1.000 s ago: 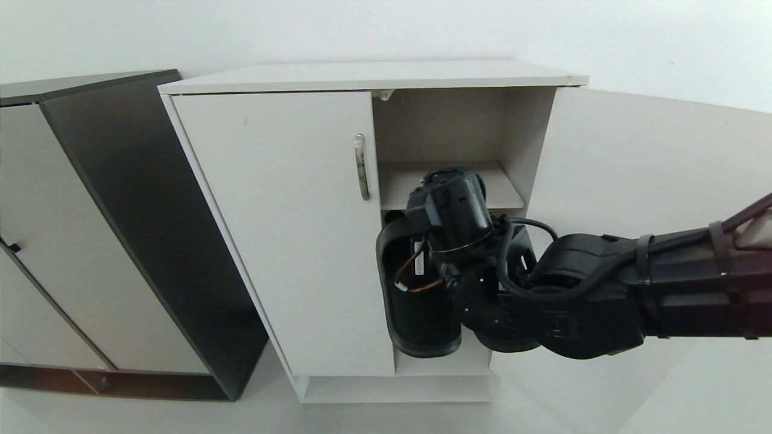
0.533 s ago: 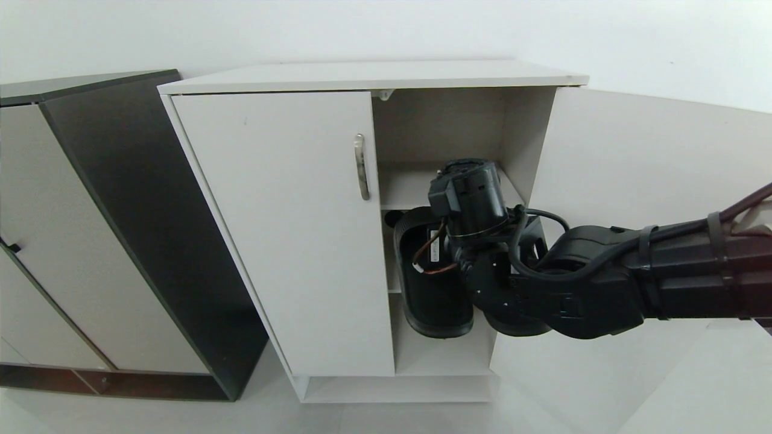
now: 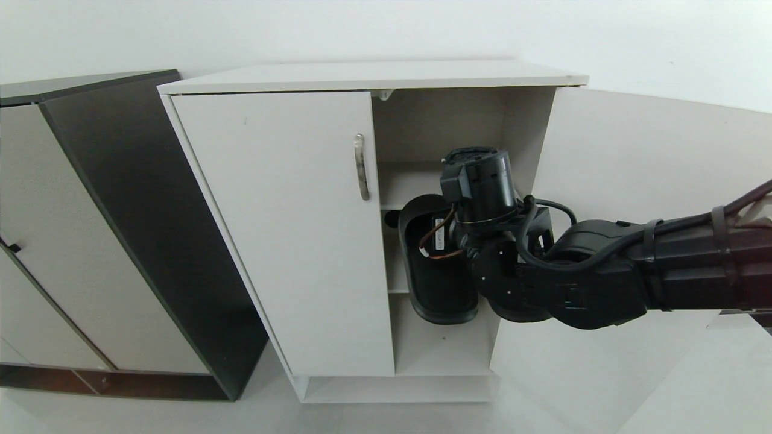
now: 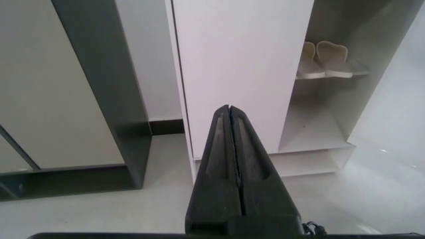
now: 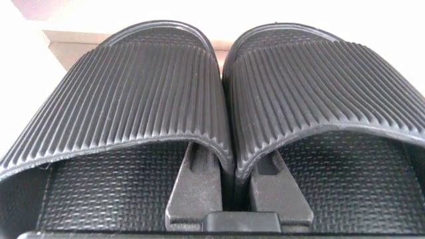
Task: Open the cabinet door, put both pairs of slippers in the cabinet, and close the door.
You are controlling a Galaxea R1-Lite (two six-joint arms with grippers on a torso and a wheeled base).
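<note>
The white cabinet (image 3: 362, 75) has its left door (image 3: 283, 229) closed and its right door (image 3: 603, 150) swung wide open. A pair of black ribbed slippers (image 3: 437, 289) hangs in the open right half, level with the middle shelf. My right gripper (image 5: 232, 166) is shut on the black slippers (image 5: 159, 86), its fingers (image 5: 192, 189) under the straps pinching the two inner sides together. A pair of white slippers (image 4: 329, 58) lies on the cabinet's shelf. My left gripper (image 4: 229, 116) is shut and holds nothing, low in front of the closed door.
A dark grey cabinet (image 3: 120, 211) stands close against the white one's left side. The left door's metal handle (image 3: 360, 167) is beside the opening. The bottom compartment floor (image 3: 440, 352) is bare. Pale floor lies in front.
My right arm has moved the black slippers a little to the right and toward the cabinet.
</note>
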